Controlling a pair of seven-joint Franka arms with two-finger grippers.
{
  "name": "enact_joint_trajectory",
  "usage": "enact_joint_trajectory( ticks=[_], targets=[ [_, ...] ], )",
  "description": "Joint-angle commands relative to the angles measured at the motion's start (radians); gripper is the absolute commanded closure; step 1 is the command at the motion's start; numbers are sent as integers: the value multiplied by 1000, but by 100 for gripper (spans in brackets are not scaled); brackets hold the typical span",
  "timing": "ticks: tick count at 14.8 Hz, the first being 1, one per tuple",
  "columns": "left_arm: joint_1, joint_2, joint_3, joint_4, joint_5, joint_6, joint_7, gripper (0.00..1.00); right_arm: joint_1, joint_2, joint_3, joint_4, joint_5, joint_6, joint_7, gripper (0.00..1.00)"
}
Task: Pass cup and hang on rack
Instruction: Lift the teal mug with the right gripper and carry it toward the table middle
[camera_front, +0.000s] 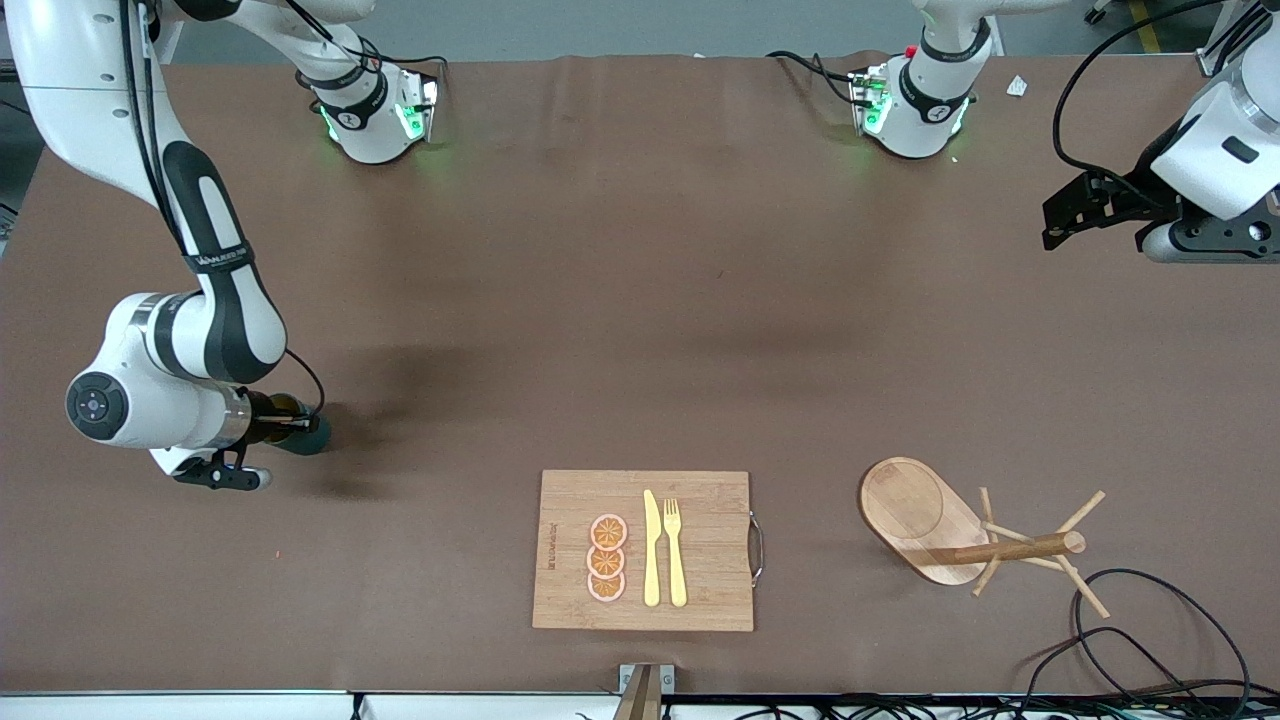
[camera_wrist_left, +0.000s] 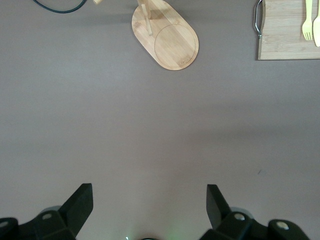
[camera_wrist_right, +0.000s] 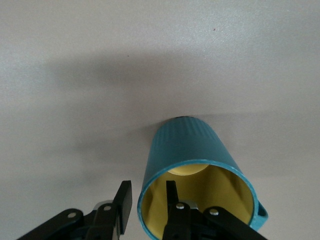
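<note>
We see right gripper (camera_wrist_right: 145, 205) closing on teal cylindrical cup (camera_wrist_right: 192, 172) wall; left gripper (camera_wrist_left: 150, 205) waits spread; next lift, handover.

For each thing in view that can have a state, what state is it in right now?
cup: upright on the table, rim between the right hand's closing fingers, one inside, one outside.
rack: standing empty, no cup on its pegs.
right hand: closing on cup.
left hand: open, empty, waiting above the table at its own end.
</note>
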Motion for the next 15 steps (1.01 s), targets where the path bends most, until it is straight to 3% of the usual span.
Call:
enact_joint_trajectory(
  ticks=[1, 3, 9, 15],
  targets=[
    [2, -3, -5, -5, 12, 9, 10, 0, 15, -5, 3, 9, 11, 5, 14, 88],
    [3, -3, -5, -7, 12, 9, 10, 0, 27, -5, 3, 39, 11, -3, 5, 99],
    [2, -3, -5, -7, 12, 9, 10, 0, 107, -17, 14, 87, 17, -27, 19, 100],
    [2, -3, -5, -7, 12, 9, 10, 0, 249, -26, 92, 177, 33, -90, 256, 100]
  ],
)
